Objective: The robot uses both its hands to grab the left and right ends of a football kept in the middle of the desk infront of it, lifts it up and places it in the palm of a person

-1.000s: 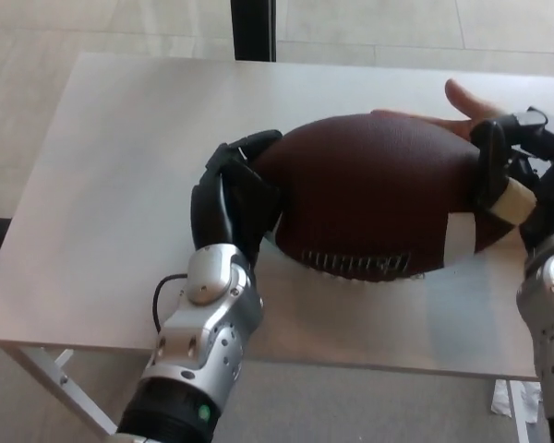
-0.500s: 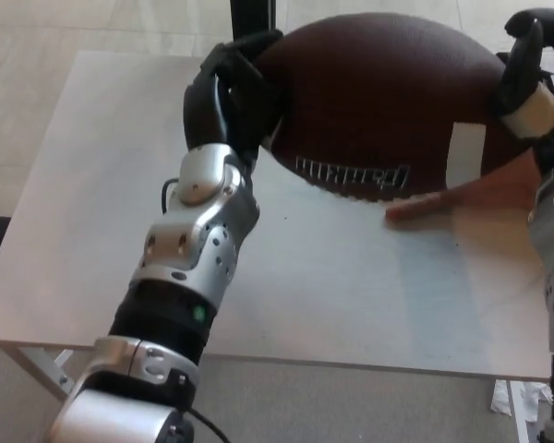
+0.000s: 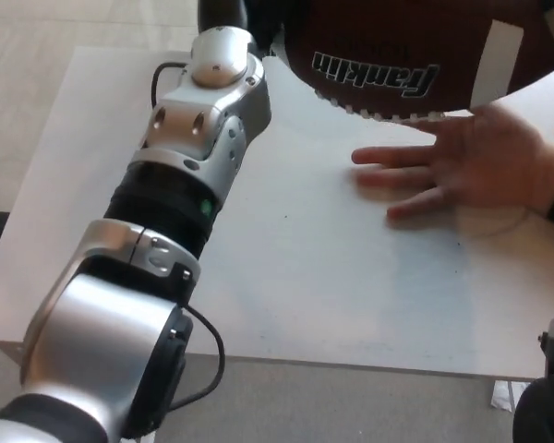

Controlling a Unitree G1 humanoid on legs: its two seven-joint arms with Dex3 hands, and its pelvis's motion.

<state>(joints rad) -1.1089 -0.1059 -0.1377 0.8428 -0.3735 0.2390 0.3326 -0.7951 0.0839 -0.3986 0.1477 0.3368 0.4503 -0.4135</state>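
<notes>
left hand (image 3: 229,15) at football's (image 3: 415,51) left end, football above person's palm (image 3: 489,166)

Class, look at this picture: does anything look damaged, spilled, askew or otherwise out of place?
Nothing stands out. The brown leather football is held high, largely out of frame, above a person's open hand over the white desk. No spill or damage shows.

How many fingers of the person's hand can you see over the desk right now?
4, pointing left from the person's hand above the desk, just under the football. More fingers may be hidden behind the football.
</notes>
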